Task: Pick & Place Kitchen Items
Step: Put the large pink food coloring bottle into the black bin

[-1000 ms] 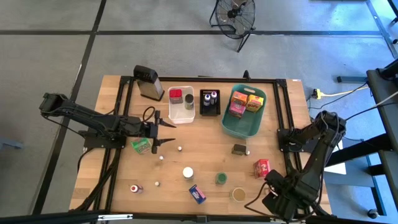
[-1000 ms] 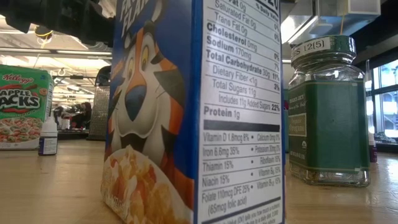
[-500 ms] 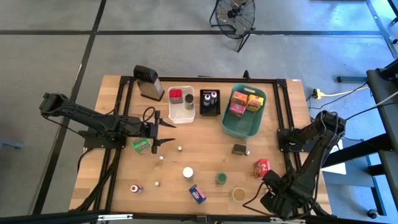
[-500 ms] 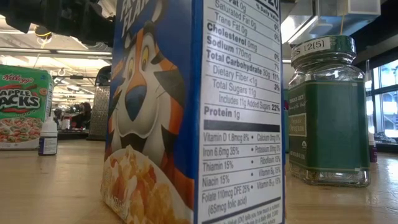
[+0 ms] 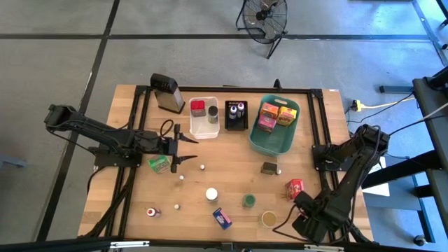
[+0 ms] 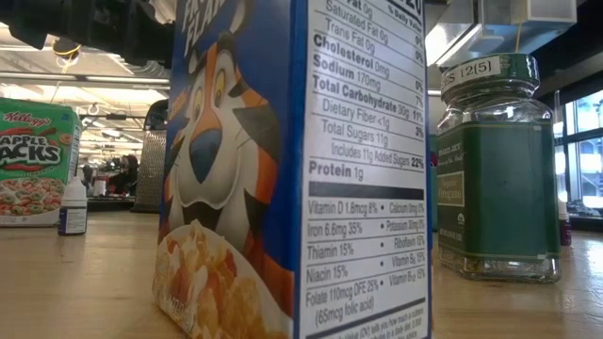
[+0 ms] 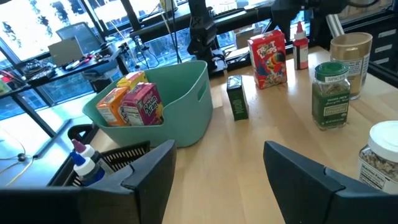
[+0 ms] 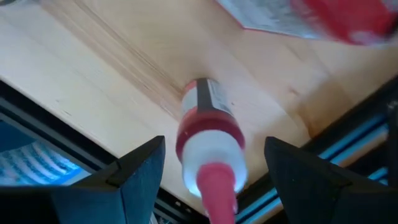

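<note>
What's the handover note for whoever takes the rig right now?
Left gripper: open, empty, beside the white bin, near the green packet.
Right gripper: open, fingers either side of a red-capped bottle near the red box, not gripping.
Done: three boxes in the teal basket, two jars in the white bin, bottles in the black tray.
Left: green packet, blue box, red box, dark box, white-lidded jar, green jar, tan-lidded jar, small bottles loose on the table.

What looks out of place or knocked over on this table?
Nothing looks spilled or damaged. One oddity: the metal grater, not a grocery, stands upright at the table's far left corner. The loose items stand scattered; the teal basket holds upright boxes.
</note>
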Motion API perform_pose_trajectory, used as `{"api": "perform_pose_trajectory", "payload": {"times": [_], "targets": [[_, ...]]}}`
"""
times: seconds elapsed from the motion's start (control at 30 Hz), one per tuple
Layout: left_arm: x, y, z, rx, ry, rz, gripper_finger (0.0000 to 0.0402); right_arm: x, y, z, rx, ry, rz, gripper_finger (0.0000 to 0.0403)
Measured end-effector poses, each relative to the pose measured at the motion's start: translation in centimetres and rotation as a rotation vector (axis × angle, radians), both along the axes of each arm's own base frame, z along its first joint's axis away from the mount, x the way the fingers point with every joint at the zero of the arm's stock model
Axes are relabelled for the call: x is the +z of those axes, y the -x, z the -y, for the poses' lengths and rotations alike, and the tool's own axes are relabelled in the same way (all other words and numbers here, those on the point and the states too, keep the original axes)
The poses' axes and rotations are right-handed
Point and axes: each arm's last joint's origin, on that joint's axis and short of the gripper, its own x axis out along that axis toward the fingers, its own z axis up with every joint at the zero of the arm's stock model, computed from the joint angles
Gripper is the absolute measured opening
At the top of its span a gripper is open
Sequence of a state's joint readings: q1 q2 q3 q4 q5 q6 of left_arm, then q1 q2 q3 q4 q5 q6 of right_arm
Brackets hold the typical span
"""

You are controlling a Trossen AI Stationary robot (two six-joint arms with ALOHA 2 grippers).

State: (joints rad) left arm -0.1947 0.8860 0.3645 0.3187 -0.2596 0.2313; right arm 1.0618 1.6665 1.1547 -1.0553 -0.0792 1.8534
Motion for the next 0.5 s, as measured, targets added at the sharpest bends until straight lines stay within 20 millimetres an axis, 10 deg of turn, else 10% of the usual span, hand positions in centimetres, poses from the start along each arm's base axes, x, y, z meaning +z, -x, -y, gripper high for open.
{"api": "perform_pose_trajectory", "payload": {"times": [0.5], "targets": [[0.0, 0.0, 0.0, 0.003, 0.016, -0.001, 0.0237, -2.1, 0.1, 0.3, -0.001, -0.02, 0.041, 0.0261]]}}
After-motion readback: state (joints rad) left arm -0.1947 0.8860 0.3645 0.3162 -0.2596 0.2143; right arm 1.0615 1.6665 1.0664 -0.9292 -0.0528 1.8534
